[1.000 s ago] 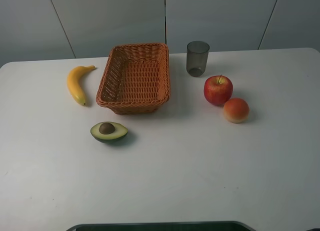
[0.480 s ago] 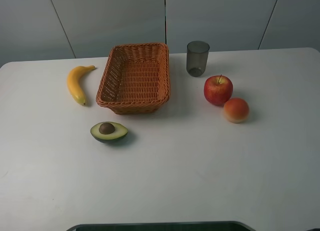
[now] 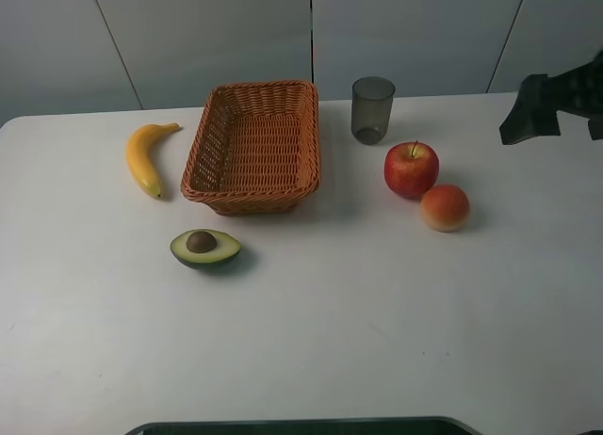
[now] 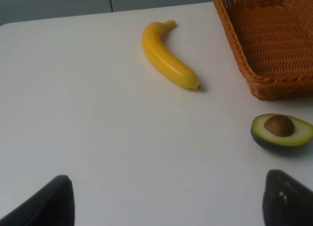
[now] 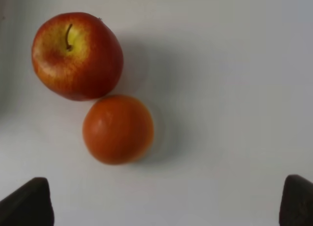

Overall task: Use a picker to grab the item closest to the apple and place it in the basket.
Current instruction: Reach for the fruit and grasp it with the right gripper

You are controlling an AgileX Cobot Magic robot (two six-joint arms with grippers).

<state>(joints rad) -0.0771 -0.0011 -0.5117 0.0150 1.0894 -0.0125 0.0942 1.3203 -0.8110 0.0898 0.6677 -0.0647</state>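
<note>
- Target choice comes first: the orange (image 3: 445, 207) lies on the white surface (image 3: 377, 313) just beside the apple (image 3: 411, 169), between its 4 and 5 o'clock. It is nearer than the grey tumbler (image 3: 373, 109) at 11 o'clock.
- Right claw (image 5: 161, 202) hangs above both fruits, jaws spread wide, gripping nothing. Left claw (image 4: 168, 200) is likewise released near the banana (image 4: 168, 57) and avocado half (image 4: 282, 130), and probably need not move.
- Centre over the orange, fingers near its 2 and 8 o'clock, so neither wedges against the apple.
- Close low and gently; round fruit likely rolls.
- Lift clear of the wicker basket (image 3: 314, 138) rim, between 9 and 10 o'clock from the orange, skirting the apple.
</note>
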